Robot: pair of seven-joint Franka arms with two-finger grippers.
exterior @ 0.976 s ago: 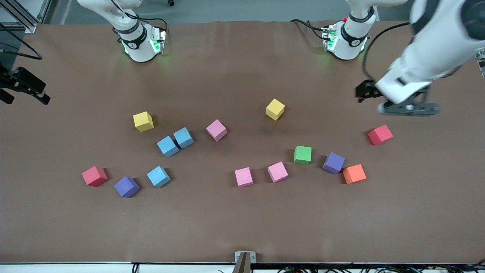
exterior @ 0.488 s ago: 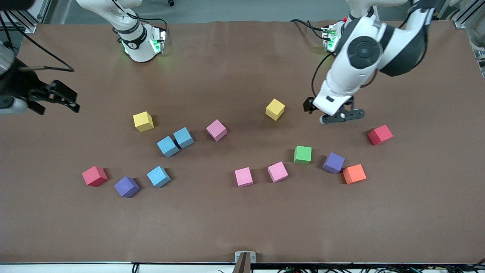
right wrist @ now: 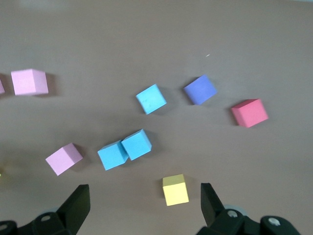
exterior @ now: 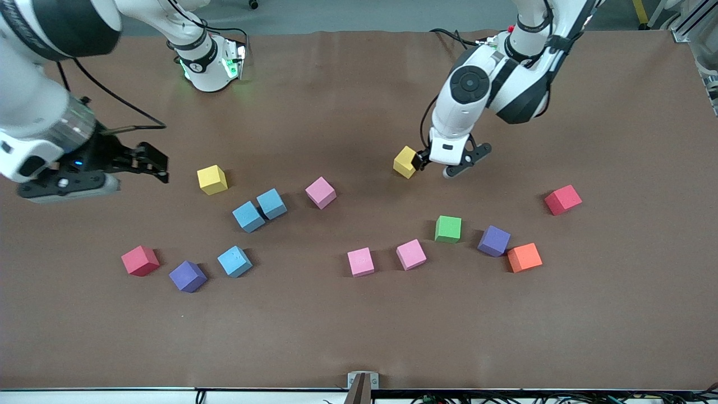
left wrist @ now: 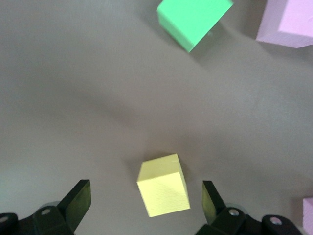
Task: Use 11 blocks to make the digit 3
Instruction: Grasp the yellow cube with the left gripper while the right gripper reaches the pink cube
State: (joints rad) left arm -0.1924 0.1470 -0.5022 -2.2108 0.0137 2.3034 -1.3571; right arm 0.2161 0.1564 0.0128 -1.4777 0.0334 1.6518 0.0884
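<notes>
The blocks lie scattered on the brown table, and no digit 3 is in view. My left gripper [exterior: 421, 160] [left wrist: 145, 185] is open, still well above a yellow block [exterior: 406, 161] [left wrist: 164, 186] that is not yet between its fingertips. My right gripper [exterior: 160, 165] [right wrist: 144, 188] is open too, high above the table and still far from a second yellow block [exterior: 212, 179] [right wrist: 175, 190] toward the right arm's end. Nearer the front camera are two touching light blue blocks [exterior: 259, 210], a third light blue [exterior: 234, 261], pink blocks [exterior: 320, 192] [exterior: 360, 262] [exterior: 411, 254], green [exterior: 448, 229], purple [exterior: 493, 240] [exterior: 187, 276] and orange [exterior: 524, 257].
Two red cubes lie on the table, one [exterior: 140, 260] beside the purple block at the right arm's end, one [exterior: 562, 200] at the left arm's end. A small metal bracket [exterior: 362, 380] sits at the table's front edge.
The left gripper swung in from the left arm's end of the table and came down toward the yellow block. The right gripper moved in from the table's edge toward the other yellow block.
</notes>
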